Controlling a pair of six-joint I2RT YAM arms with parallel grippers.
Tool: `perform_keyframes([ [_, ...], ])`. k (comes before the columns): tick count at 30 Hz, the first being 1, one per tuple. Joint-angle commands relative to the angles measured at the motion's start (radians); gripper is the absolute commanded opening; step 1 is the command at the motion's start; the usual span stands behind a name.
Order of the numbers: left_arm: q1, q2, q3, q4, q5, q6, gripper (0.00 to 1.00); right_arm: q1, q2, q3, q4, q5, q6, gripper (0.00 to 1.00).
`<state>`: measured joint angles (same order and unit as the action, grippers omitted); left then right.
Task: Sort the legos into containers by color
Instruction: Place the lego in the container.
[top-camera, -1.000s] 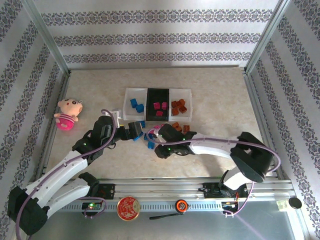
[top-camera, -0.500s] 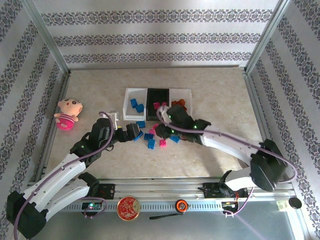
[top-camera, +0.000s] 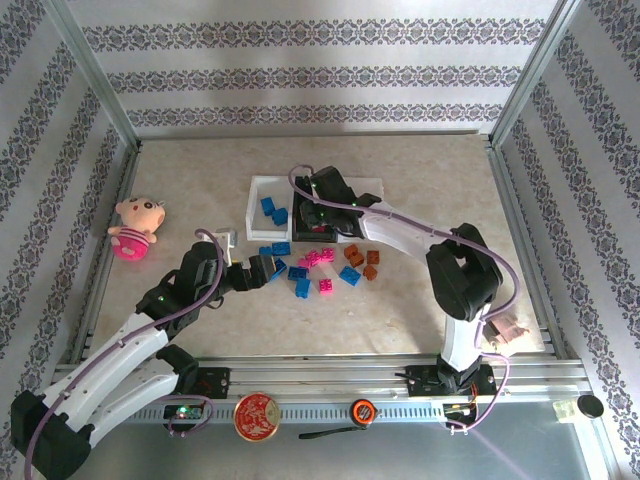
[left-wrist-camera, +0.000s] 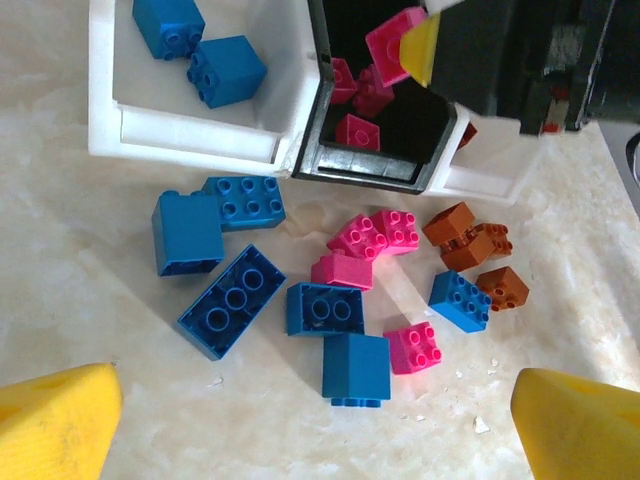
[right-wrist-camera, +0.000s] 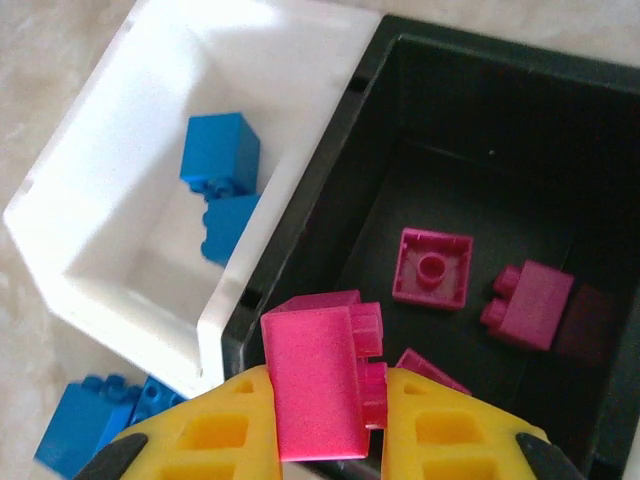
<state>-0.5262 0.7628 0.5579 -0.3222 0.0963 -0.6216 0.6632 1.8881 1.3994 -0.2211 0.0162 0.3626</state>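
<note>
My right gripper (right-wrist-camera: 325, 405) is shut on a pink lego (right-wrist-camera: 315, 385) and hangs over the near left corner of the black container (right-wrist-camera: 500, 55), which holds three pink legos (right-wrist-camera: 432, 265). Two blue legos (right-wrist-camera: 220, 150) lie in the white container (right-wrist-camera: 100, 170) to its left. From above, the right gripper (top-camera: 318, 213) covers most of the black container. My left gripper (left-wrist-camera: 320, 440) is open above the loose pile, with one yellow fingertip (left-wrist-camera: 60, 420) at each lower corner. Below it lie blue legos (left-wrist-camera: 355, 368), pink legos (left-wrist-camera: 413, 347) and orange legos (left-wrist-camera: 465, 235).
The loose pile (top-camera: 320, 270) sits just in front of the container row, and the right-hand white container (top-camera: 375, 185) is partly behind the right arm. A pink plush doll (top-camera: 135, 225) lies at the far left. Patterned walls enclose the table.
The right arm has swung from the loose pile up to the black container with the pink lego in its jaws. The left gripper has drawn back slightly toward the near left.
</note>
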Motion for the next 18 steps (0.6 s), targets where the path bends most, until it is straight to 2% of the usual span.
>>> perform_keyframes([
  [1, 0.002, -0.007, -0.017, -0.041, -0.001, 0.012, 1.00, -0.005, 0.043, 0.077, -0.048, 0.077, 0.036, 0.26],
  [4, 0.002, 0.009, -0.014, -0.043, 0.011, 0.024, 1.00, -0.008, 0.073, 0.116, -0.074, 0.100, 0.058, 0.44],
  [7, 0.000, 0.045, -0.010, -0.036, 0.025, 0.032, 1.00, -0.007, 0.052, 0.111, -0.063, 0.097, 0.061, 0.53],
  [12, -0.029, 0.154, -0.001, 0.004, 0.008, 0.042, 0.90, 0.007, -0.047, 0.015, -0.011, 0.079, 0.062, 0.55],
  [18, -0.113, 0.380, 0.047, 0.081, -0.071, 0.080, 0.91, 0.038, -0.175, -0.160, 0.055, 0.062, 0.075, 0.56],
])
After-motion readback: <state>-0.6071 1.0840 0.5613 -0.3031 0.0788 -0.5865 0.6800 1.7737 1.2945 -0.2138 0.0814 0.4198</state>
